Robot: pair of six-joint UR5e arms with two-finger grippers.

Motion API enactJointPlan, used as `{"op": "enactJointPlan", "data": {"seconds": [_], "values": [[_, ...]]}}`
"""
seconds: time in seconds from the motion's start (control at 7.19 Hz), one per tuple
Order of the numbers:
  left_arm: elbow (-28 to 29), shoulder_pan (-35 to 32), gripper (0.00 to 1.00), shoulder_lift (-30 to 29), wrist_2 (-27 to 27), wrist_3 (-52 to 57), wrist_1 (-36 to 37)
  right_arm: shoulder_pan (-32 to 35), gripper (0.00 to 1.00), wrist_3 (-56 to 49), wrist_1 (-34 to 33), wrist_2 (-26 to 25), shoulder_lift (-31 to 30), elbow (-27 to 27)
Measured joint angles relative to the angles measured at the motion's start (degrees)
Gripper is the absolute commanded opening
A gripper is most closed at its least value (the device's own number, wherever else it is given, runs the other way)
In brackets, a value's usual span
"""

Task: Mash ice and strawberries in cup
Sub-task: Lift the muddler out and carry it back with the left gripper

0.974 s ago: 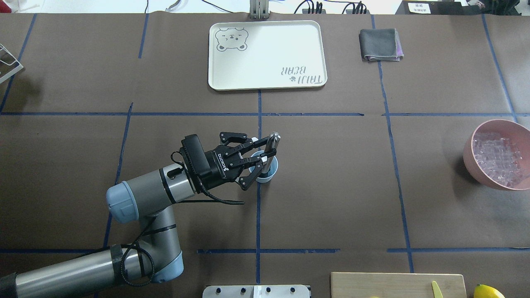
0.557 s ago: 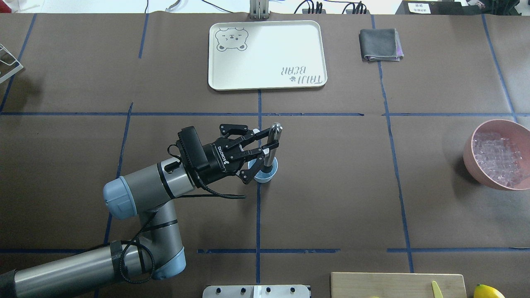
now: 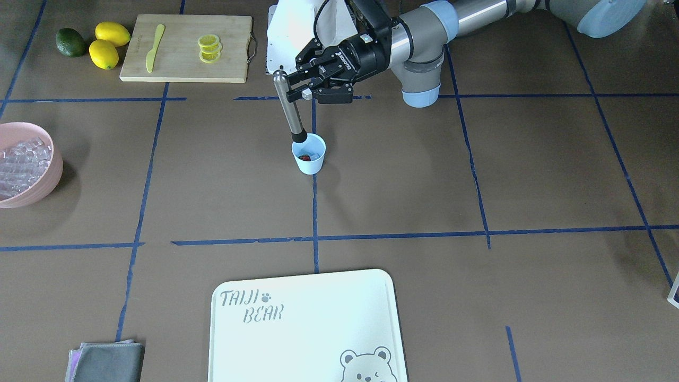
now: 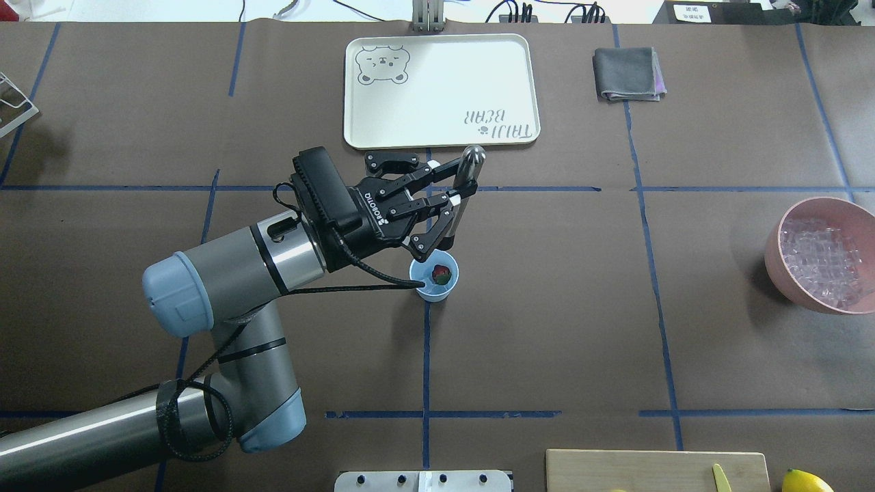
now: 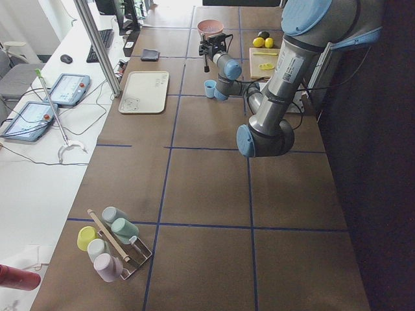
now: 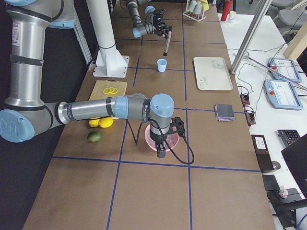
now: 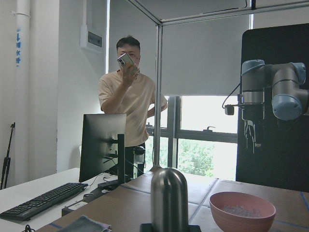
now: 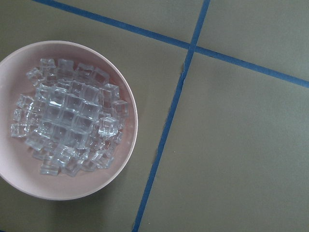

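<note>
The small pale-blue plastic cup (image 3: 309,165), probably light and easily tipped, holds a soft-looking red strawberry (image 4: 442,275). The left hand (image 3: 289,91) is clamped high on the stiff, smooth steel muddler (image 3: 290,114), whose black tip is just above the rim. Farther off, the wide pink bowl (image 8: 17,171) holds hard, likely slippery clear ice cubes (image 8: 72,125), and the right hand (image 7: 253,145) above it is wide open.

Robotics lab: tape-gridded table (image 4: 547,307), teach pendants (image 5: 68,89), desk monitor (image 7: 101,145).
</note>
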Motion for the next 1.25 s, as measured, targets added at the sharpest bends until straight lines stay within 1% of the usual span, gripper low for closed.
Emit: {"op": "enactJointPlan", "data": {"seconds": [0.28, 0.42, 0.56, 0.7, 0.83, 0.97, 1.11, 1.25], "values": [[-8.25, -1.33, 0.00, 0.38, -0.08, -1.23, 20.12, 0.00, 0.99, 0.00, 0.00, 0.04, 0.06, -0.06], [-11.35, -2.17, 0.00, 0.42, -0.25, -1.60, 29.31, 0.00, 0.99, 0.00, 0.00, 0.03, 0.10, -0.10], [-12.74, -2.84, 0.00, 0.44, -0.39, -1.74, 35.95, 0.00, 0.99, 0.00, 0.00, 0.01, 0.12, -0.14], [-13.38, -4.33, 0.00, 0.45, -1.89, -1.79, 42.76, 0.00, 0.99, 0.00, 0.00, 0.03, 0.13, -0.18], [-13.65, -7.21, 0.00, 0.51, -5.94, -1.81, 49.44, 0.00, 0.99, 0.00, 0.00, 0.04, 0.13, -0.23], [-13.72, -11.50, 0.00, 1.40, -12.42, -1.63, 55.85, 0.00, 0.99, 0.00, 0.00, 0.04, 0.09, -0.30], [-13.72, -16.34, 0.00, 3.69, -19.29, -0.64, 61.17, 0.00, 0.99, -0.02, 0.00, 0.05, -0.09, -0.37], [-13.73, -20.73, 0.00, 6.50, -24.80, 1.90, 65.41, 0.00, 0.98, -0.04, 0.00, 0.01, -0.36, -0.62]]}}
